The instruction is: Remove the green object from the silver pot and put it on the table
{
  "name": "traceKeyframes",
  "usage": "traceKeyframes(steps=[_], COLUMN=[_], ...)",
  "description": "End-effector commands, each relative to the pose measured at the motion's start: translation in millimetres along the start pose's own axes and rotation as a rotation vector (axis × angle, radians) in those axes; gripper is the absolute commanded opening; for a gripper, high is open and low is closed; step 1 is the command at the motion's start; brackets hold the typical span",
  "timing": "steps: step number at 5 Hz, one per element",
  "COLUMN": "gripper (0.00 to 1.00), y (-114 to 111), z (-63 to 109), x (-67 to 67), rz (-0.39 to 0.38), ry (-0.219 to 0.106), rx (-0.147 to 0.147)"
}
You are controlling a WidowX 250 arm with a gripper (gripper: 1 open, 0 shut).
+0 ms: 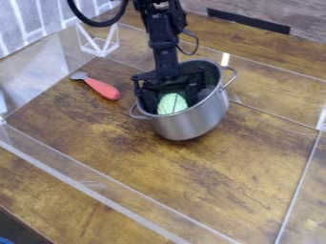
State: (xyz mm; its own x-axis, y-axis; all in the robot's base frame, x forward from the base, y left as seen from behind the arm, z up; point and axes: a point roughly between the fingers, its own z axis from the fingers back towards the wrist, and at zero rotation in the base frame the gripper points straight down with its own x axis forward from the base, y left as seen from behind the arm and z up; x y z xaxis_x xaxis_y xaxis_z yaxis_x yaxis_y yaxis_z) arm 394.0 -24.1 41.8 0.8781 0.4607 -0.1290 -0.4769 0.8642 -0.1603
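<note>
1. Camera view, placement: the silver pot (189,107) is tilted, just above frame centre on the counter (152,181). The green object (171,101) sits in the pot's left half, below the rim.

2. Same view, end effector (173,84): black, pointing steeply down from the upper middle of the frame, lowered into the pot mouth directly over the green object. Its fingers flank the lump closely; whether they pinch it or merely straddle it cannot be told.

3. Handling, judged: light green, bumpy surface, likely a hollow or soft toy vegetable, so light and not fragile. The bumps should give the fingers some bite; the rounded flanks could still let it squirt out under a skewed squeeze. Best hold looks to be across its short width, at mid-body.

4. Orientation: the oval seems to run top to bottom in the frame, tilted slightly, one end near the pot's left wall. The upper end is hidden by the end effector.

5. Also present: a red-orange handled tool (99,88) lies left of the pot, apart from it.
</note>
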Motion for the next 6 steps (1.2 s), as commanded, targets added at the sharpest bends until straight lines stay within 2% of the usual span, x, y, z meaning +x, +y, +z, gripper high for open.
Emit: traceKeyframes(steps=[1,3,5,6], gripper=[0.00,0.00,0.00,0.00], y=[-9,-5,-10,-8], z=[44.9,40.7,44.2,44.7], x=[-3.0,0.3,-17.4,-19.8], rz=[-0.024,-0.050,-0.089,-0.111], ry=[-0.088,-0.084,-0.078,-0.074], rx=[-0.044,-0.044,-0.042,-0.041])
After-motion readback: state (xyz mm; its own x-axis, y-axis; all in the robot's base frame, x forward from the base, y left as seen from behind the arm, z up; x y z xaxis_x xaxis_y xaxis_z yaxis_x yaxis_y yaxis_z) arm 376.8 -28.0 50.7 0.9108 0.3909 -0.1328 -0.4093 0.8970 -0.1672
